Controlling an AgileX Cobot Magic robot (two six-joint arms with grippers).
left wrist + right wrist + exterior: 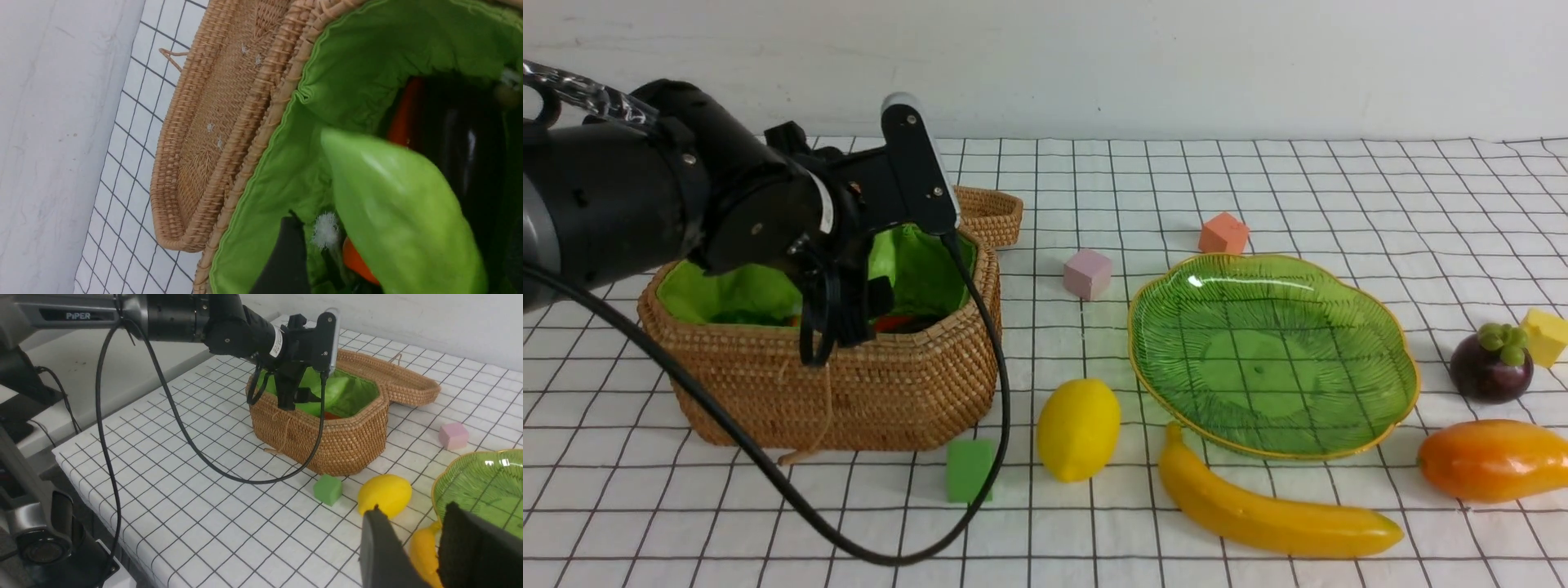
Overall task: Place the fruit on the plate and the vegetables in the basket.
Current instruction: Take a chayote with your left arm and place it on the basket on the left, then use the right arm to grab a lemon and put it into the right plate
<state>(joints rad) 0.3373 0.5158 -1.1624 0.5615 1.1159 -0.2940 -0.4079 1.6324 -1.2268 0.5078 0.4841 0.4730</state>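
A: The worktop (1339,188) is draped in white with a black grid, and a pale wall (1176,65) stands behind it. Where are the vegetables?

B: They are in the basket (849,392), on the robot's left. The left wrist view shows the light green gourd (400,212), blurred, in front of the glossy dark eggplant (461,139). The orange-red carrot (402,118) lies beside that. All three sit within the green lining (915,269).

A: And the fruit?

B: All four lie on the worktop. The lemon (1078,429) sits between the basket and the plate (1274,359). The banana (1266,510) lies just beside the plate's near rim. The orange mango-like fruit (1494,460) is at the right edge, with the mangosteen (1490,367) just behind it.

A: The claws?

B: The left claw (858,310) is just above the basket's mouth. The gourd fills its camera, but its jaws stand wide open and grip nothing. The right claw (412,510) shows only in its own wrist view, partly open and holding nothing. The lemon, banana and plate edge lie beyond it.

A: Anything else?

B: The woven lid (990,214) lies behind the basket, touching it. The green cube (968,471) is just in front of the basket. The pink cube (1087,273) is left of the plate, the orange cube (1223,234) is behind it, and the yellow cube (1545,335) is beside the mangosteen.
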